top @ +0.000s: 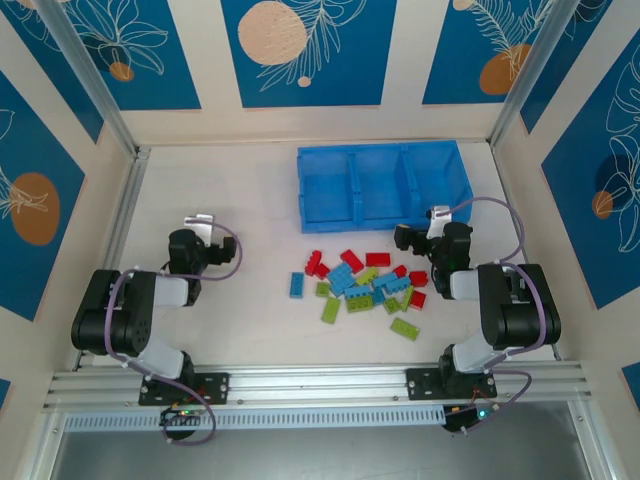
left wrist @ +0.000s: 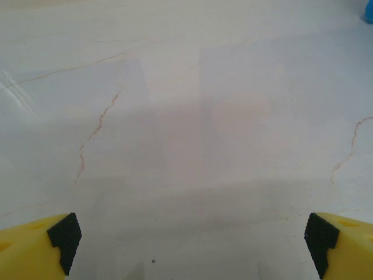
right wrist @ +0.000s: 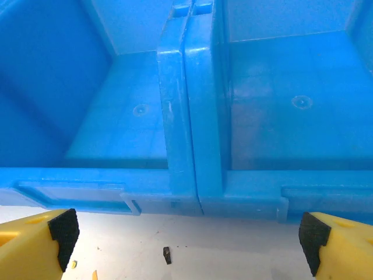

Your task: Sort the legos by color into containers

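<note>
Several red, light blue and lime green legos lie loose on the white table in front of the blue containers, three side-by-side compartments that look empty. My left gripper hovers open over bare table far to the left of the pile; its yellow fingers stand wide apart with nothing between them. My right gripper is open at the tray's near edge in front of the right-hand divider, just behind the right end of the pile. In the right wrist view the containers show two empty compartments and a divider, with the gripper holding nothing.
Low white walls with blue patterned panels close in the table at the back and sides. A metal rail runs along the near edge by both arm bases. A tiny dark speck lies on the table before the tray.
</note>
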Motion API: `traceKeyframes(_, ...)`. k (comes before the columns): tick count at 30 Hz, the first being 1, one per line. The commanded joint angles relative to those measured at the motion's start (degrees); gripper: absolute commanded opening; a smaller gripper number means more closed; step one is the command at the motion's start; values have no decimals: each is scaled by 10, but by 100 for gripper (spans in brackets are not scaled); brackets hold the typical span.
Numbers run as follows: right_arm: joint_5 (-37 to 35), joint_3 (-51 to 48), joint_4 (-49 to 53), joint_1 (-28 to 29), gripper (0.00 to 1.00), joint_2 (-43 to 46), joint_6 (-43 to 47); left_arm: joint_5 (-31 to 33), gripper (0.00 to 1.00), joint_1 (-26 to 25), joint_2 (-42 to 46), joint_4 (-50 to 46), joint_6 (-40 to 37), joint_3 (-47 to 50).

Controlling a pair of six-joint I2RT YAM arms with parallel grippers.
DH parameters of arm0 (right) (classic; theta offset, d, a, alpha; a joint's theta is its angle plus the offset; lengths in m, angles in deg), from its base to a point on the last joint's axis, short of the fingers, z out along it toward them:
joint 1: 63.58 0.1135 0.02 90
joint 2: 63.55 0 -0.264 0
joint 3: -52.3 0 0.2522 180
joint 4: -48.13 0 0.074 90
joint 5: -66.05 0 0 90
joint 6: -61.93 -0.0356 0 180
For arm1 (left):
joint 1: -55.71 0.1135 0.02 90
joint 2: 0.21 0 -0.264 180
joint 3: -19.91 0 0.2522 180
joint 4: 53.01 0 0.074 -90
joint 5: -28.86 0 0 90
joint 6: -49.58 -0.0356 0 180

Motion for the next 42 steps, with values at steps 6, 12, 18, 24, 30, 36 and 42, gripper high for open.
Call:
traceKeyframes(6, 6, 14, -6, 0, 99, 6, 14, -8, 100, 2, 3, 19, 0, -10)
traceKeyframes(12, 17, 14, -5, -6, 99, 6, 10, -9, 100, 2, 3, 19, 1, -10)
traceKeyframes(18, 18, 15, -3, -7, 99, 5, 10, -8, 100, 2, 3, 19, 1, -10)
traceKeyframes(24, -37, 23, 40, -8, 99, 41, -16, -9, 100, 2, 3, 20, 0, -10)
traceKeyframes(30, -122, 131, 485, -4, 100, 246, -213, 3, 100, -11, 65, -17, -11, 1)
traceKeyframes(36, 17, 125, 700, 46, 95, 411, -320, 62, 100, -76, 288, -263, 0, -34)
traceKeyframes(42, 10, 147, 854, 103, 94, 421, -320, -86, 100, -217, 399, -346, 38, -33)
